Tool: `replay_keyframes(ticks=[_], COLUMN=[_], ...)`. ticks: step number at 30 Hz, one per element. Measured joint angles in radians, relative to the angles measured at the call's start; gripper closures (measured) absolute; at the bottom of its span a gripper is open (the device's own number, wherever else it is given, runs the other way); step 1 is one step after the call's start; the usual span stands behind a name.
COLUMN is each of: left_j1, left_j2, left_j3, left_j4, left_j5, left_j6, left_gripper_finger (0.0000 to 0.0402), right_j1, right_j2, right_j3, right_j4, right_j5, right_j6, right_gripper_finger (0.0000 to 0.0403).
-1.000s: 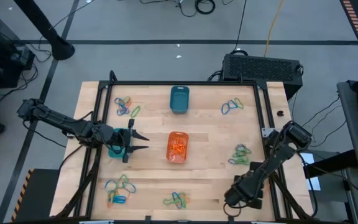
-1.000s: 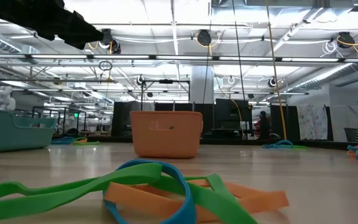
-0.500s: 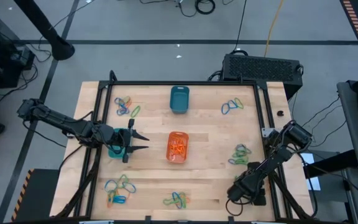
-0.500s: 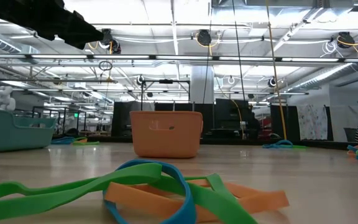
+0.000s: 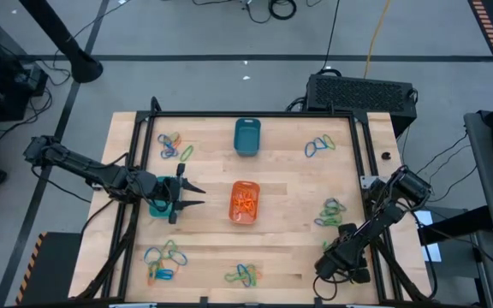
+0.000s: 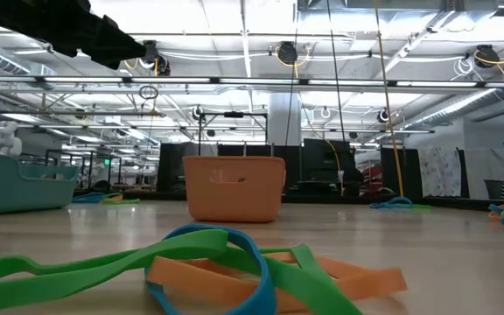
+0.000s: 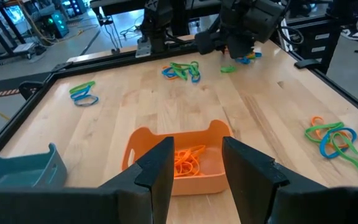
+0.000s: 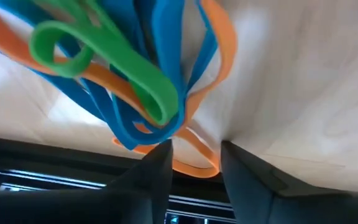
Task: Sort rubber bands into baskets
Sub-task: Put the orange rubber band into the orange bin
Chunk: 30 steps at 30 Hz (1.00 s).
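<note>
Orange, blue and green thin rubber loops [image 8: 135, 81] lie tangled just beyond my right gripper [image 8: 194, 152], right of the orange plastic tub [image 5: 244, 204]. Its fingers are closing around an orange strand. They look limp and springy, so I'd pinch one strand. The left gripper [image 5: 188, 193] waits spread left of that tub.

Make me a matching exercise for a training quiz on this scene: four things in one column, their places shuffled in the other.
Things:
1. orange basket
2. dark teal basket
3. turquoise basket
4. right tool

Places:
a. partly beneath the left tool
b. right over a tangle of rubber bands
c. table centre, orange bands inside
d. middle of the table's far edge

Pairs: 1-c, 2-d, 3-a, 4-b
</note>
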<state>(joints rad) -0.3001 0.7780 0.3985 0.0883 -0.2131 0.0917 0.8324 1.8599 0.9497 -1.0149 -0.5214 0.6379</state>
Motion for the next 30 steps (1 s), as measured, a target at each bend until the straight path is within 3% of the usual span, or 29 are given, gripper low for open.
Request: replay_keyframes(ticks=[9, 20, 26, 30], left_j1=[0.000, 0.000, 0.000, 0.000], left_j2=[0.000, 0.000, 0.000, 0.000], left_j3=[0.000, 0.000, 0.000, 0.000], left_j4=[0.000, 0.000, 0.000, 0.000], left_j5=[0.000, 0.000, 0.000, 0.000], left_j6=[0.000, 0.000, 0.000, 0.000], left_gripper_finger=[0.0258, 0.0258, 0.0258, 0.0258], right_j1=[-0.001, -0.024, -0.068, -0.111], right_j2=[0.000, -0.065, -0.179, -0.238], right_j3=[-0.002, 0.088, 0.184, 0.266], right_j4=[0.019, -0.193, -0.245, -0.235], right_j5=[0.008, -0.009, 0.116, 0.341], right_j6=[0.078, 0.120, 0.290, 0.342], right_gripper_finger=[0.0394, 0.0401, 0.0402, 0.0402])
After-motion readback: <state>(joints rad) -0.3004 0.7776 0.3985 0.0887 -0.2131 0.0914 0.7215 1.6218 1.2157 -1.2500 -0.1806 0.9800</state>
